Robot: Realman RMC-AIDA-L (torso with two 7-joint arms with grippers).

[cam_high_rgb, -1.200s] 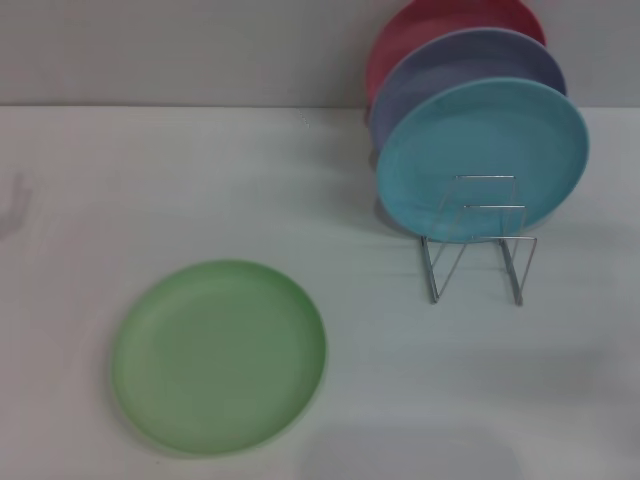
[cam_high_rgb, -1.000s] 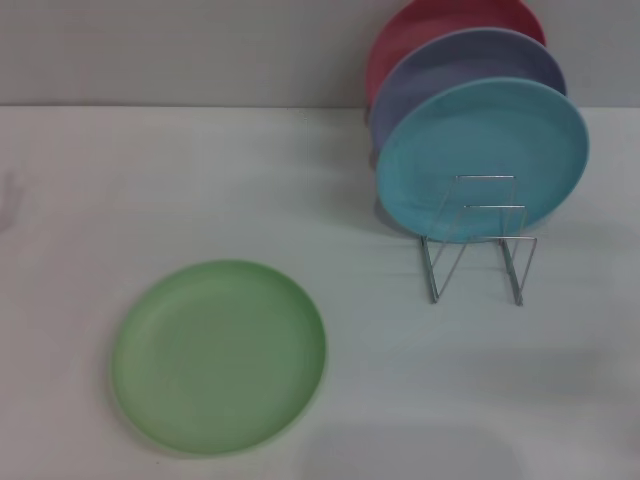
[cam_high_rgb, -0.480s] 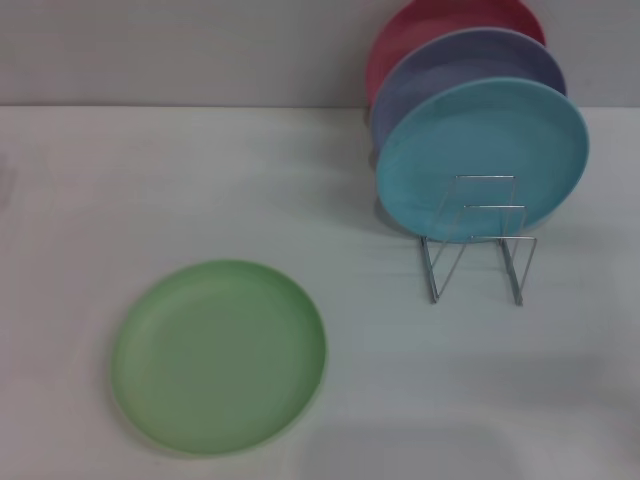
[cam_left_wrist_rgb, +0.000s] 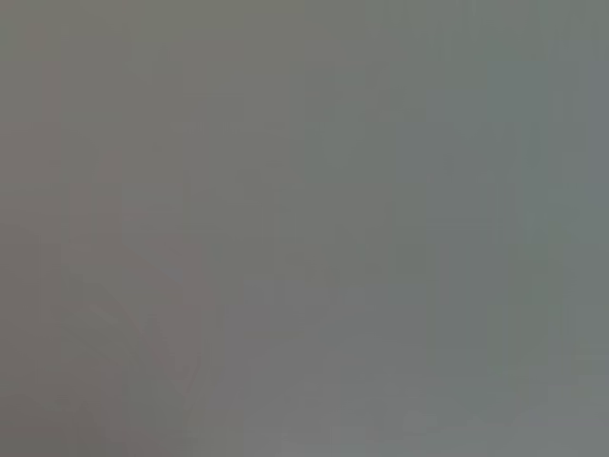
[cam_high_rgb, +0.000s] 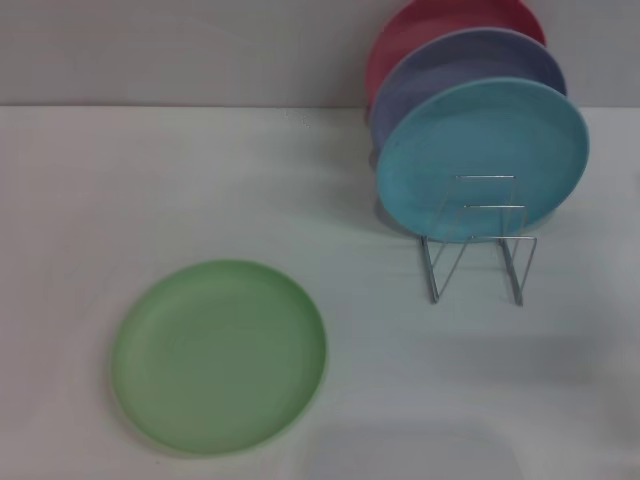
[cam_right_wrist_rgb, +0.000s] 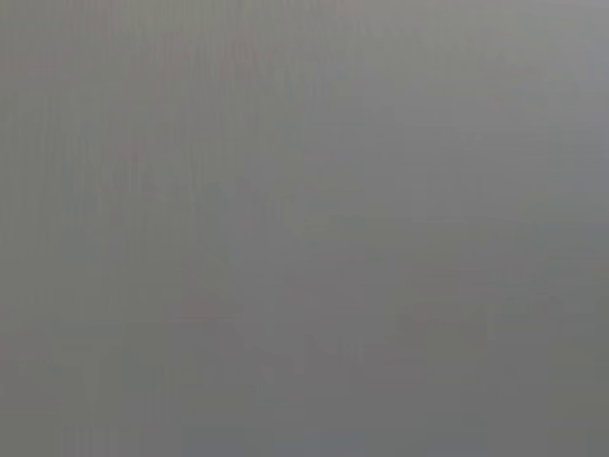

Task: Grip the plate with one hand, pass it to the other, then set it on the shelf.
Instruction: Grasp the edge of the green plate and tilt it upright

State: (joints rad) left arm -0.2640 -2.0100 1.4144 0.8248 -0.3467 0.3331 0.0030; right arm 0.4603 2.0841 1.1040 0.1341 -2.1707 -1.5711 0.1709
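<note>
A white counter (cam_high_rgb: 200,190) is filling most of the head view, running back to a plain grey wall (cam_high_rgb: 180,50) that is closing off the far side. A soft shadow is falling across the near edge of the counter, toward the middle and right.

On the left half, the light green plate (cam_high_rgb: 218,356) is lying flat on the counter, right side up with its shallow rim facing upward, near the front edge and well apart from everything else. Nothing is touching it.

Further right and toward the back, the shelf (cam_high_rgb: 478,240), a thin silver wire rack, is standing on the counter with its upright loop dividers rising at the near end. Its two nearest loops are standing bare. Behind them three plates are standing on edge, one behind the other: a turquoise-blue plate (cam_high_rgb: 482,150) nearest, a lavender plate (cam_high_rgb: 470,62) partly hidden behind it, and a red-pink plate (cam_high_rgb: 430,25) at the back, close to the wall.

Neither claw is showing in the head view. Both wrist views are showing only a flat, featureless grey field, so whether the left claw or the right claw is wide, narrow or holding anything cannot be told.
</note>
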